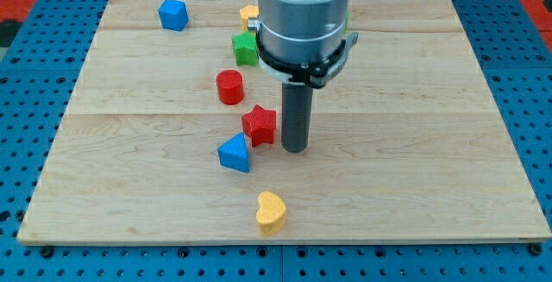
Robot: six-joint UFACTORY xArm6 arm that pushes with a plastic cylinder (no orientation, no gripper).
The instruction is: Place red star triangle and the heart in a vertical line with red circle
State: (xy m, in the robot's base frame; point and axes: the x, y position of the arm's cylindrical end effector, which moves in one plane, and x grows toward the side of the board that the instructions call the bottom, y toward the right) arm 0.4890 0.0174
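The red circle [229, 86] stands left of the board's middle. The red star [260, 125] lies below and right of it. The blue triangle [234, 153] lies just below and left of the star, close to it. The yellow heart [271, 211] lies near the bottom edge, below the star. My tip [295, 148] rests on the board right beside the star's right side, touching or nearly touching it.
A blue block [173, 14] lies at the top left. A green block [246, 48] sits above the red circle, partly behind the arm's grey body [304, 15]. A small yellow block [249, 12] shows above it. The wooden board [431, 144] lies on a blue pegboard.
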